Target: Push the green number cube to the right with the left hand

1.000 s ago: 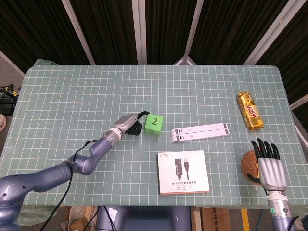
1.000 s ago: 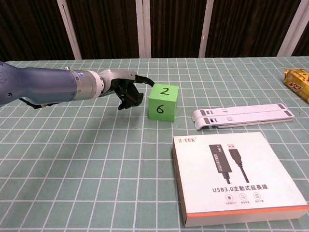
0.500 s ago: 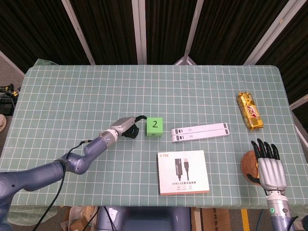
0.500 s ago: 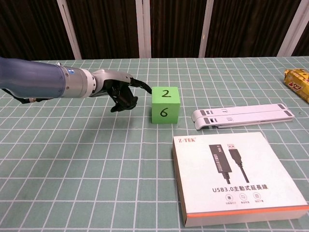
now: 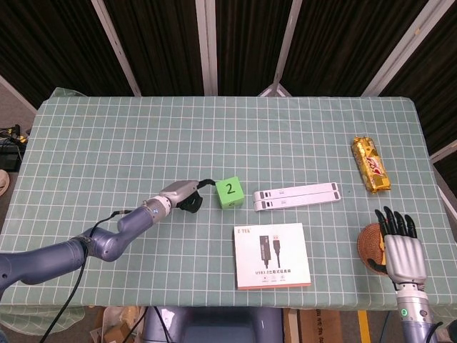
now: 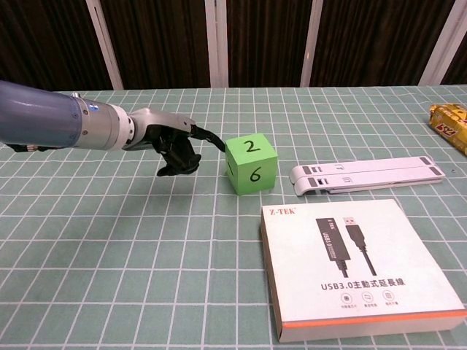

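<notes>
1. The green foam number cube, showing a 2 on top and a 6 on the front, sits around the middle of the green checked cloth surface, a bit toward the near edge. It's turned slightly off the grid lines.
2. The left hand is low over the surface just to the cube's left. One of its fingers is stretched out so the tip is at the cube's left face, touching or nearly so, and the rest are curled under, holding nothing.
3. So the cube lies straight to the right of that fingertip, which I'd say is what a rightward shove needs. The catch: the white folded plastic stand lies just right of the cube, long axis running left-right, so there isn't much free room.
4. The right hand is way off by the near right corner, fingers straight and spread, empty. The left is far nearer.
5. Count: one cube, one stand, one white USB cable box, one gold snack packet, one brown woven coaster.
</notes>
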{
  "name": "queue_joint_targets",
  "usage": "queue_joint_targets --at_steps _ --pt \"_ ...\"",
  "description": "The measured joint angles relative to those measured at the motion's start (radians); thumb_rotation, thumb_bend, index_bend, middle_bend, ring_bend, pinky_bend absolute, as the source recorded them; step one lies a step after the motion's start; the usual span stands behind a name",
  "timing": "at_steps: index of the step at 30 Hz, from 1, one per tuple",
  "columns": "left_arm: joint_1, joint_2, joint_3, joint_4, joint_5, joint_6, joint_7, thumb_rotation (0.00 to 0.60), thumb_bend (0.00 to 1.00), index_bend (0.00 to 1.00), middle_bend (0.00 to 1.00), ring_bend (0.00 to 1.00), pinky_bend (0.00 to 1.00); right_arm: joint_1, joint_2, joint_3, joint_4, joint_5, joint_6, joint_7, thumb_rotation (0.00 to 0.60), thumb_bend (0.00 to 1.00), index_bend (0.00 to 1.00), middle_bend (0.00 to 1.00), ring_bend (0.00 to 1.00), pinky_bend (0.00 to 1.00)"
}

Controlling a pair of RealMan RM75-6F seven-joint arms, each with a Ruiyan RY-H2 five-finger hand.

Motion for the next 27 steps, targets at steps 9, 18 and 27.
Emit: queue_joint_targets --at_steps 9,18,27 --pt "0.010 0.040 0.019 -0.072 0.030 0.000 -0.010 0.600 0.89 0.14 0.80 0.72 0.73 0.000 0.000 0.001 -0.004 0.006 0.004 -0.006 0.600 0.07 0.05 0.00 0.00 0.00" --pt "0.016 0.067 0.041 -0.125 0.071 -0.003 -0.018 0.600 0.89 0.14 0.80 0.72 0.73 0.000 0.001 0.001 -0.008 0.012 0.003 -0.009 0.600 0.07 0.05 0.00 0.00 0.00" --pt "0.010 0.075 0.062 -0.158 0.089 -0.002 -0.016 0.600 0.89 0.14 0.80 0.72 0.73 -0.002 0.003 0.001 -0.016 0.018 0.005 -0.010 0.600 0.07 0.05 0.00 0.00 0.00"
